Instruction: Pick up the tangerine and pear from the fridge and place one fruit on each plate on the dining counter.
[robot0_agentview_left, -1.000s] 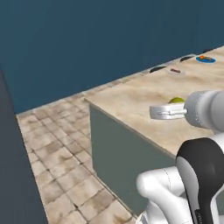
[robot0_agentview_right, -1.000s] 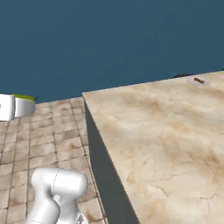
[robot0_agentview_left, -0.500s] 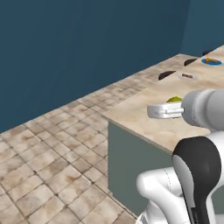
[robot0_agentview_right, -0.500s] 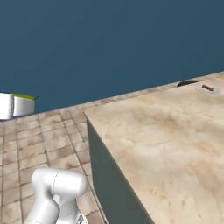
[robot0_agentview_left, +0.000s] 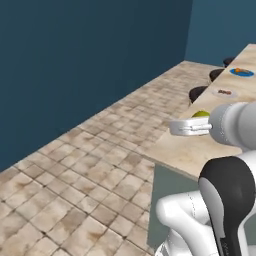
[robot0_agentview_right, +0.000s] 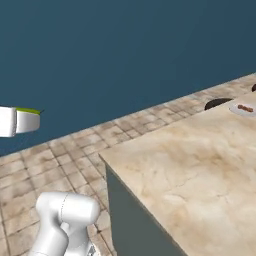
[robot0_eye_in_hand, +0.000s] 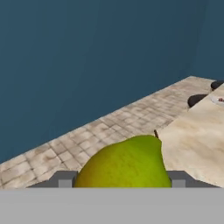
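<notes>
The pear (robot0_eye_in_hand: 127, 164) sits between the gripper's (robot0_agentview_left: 186, 127) fingers, short of the near corner of the counter (robot0_agentview_right: 200, 170). Two plates (robot0_agentview_left: 241, 72) lie on the counter's far end, well apart from the pear.

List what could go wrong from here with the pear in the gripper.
1. The pear is held in the gripper short of the counter edge; if the grip slips it may fall to the tiled floor.
2. The white plate already holds a reddish-brown piece, and the blue plate something orange, so it could land on an occupied plate.
3. Both plates sit far along the counter, a long carry.
</notes>
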